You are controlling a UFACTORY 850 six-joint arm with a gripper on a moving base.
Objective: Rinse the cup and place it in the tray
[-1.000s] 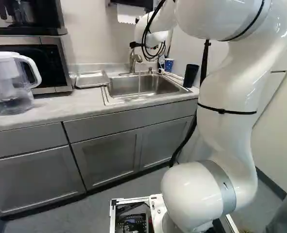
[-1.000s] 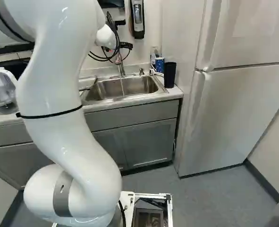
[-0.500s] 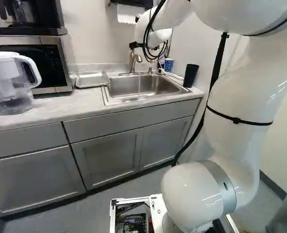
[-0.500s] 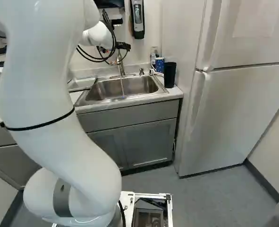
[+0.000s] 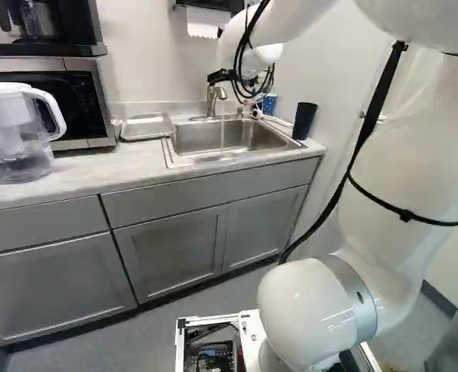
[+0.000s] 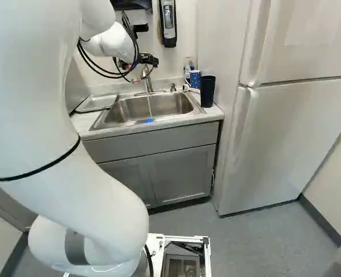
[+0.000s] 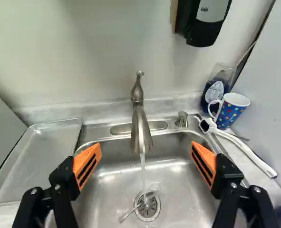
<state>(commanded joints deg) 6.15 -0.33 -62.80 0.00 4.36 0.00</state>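
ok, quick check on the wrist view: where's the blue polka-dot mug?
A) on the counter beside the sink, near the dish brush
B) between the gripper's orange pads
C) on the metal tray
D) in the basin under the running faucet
A: the mug stands beside the sink, near the white-handled dish brush, away from the open gripper.

No lettering is coming through readably: a small dark mark is sitting on the pale front of the wall dispenser (image 7: 199,34), and a pale label (image 7: 215,90) is clinging to the bottle (image 7: 224,75) standing far right
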